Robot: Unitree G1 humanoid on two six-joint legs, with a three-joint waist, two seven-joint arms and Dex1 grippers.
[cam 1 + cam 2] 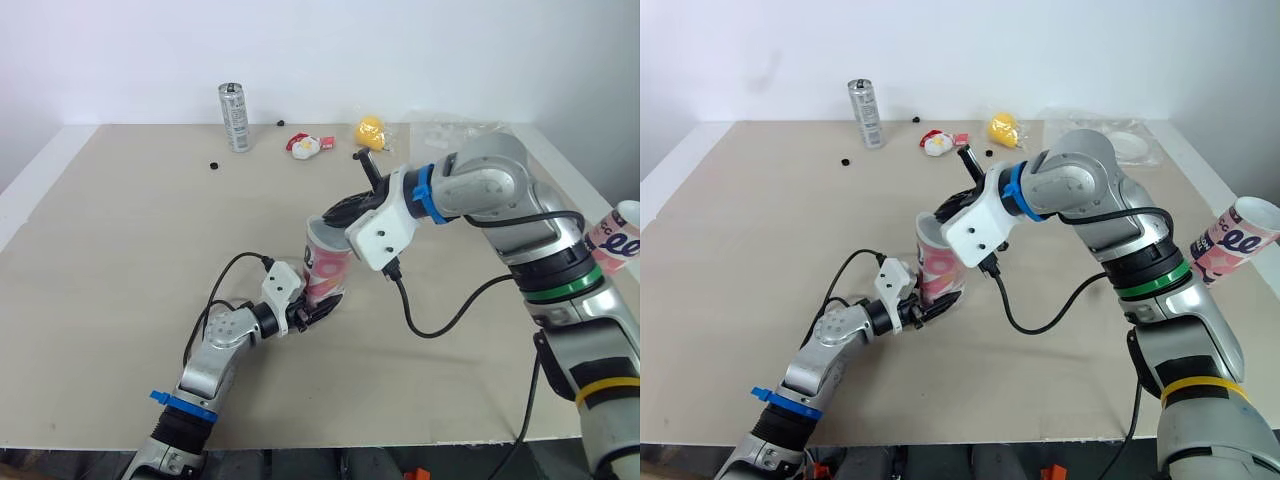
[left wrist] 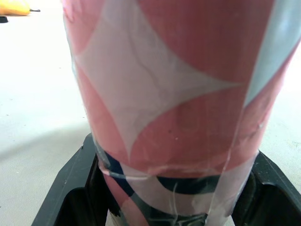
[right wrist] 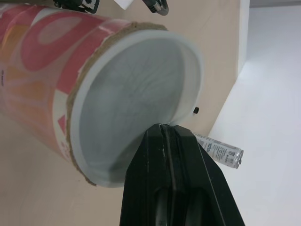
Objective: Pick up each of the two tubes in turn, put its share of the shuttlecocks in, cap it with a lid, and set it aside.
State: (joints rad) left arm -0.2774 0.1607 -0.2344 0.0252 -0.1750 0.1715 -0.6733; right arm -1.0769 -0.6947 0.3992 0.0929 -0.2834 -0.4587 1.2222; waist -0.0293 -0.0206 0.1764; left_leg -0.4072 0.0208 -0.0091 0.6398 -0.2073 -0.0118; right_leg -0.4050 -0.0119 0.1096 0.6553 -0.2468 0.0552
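Note:
A pink and white tube [image 1: 328, 265] stands upright in the middle of the table. My left gripper [image 1: 320, 306] is part shut around its lower end, with one black finger [image 2: 70, 188] on either side of the tube. At the tube's open top sits a white lid [image 3: 136, 94]. My right gripper [image 1: 337, 213] is at that top, and its fingers [image 3: 163, 141] are shut on the lid's rim. A second pink tube [image 1: 618, 238] with blue lettering shows at the right edge, beside my right arm.
A silver can [image 1: 235, 117] stands at the back of the table. Beside it lie a small red and white object [image 1: 305, 145], a yellow object [image 1: 371, 131] and a clear plastic bag [image 1: 1110, 135]. Small black bits [image 1: 214, 165] dot the far half.

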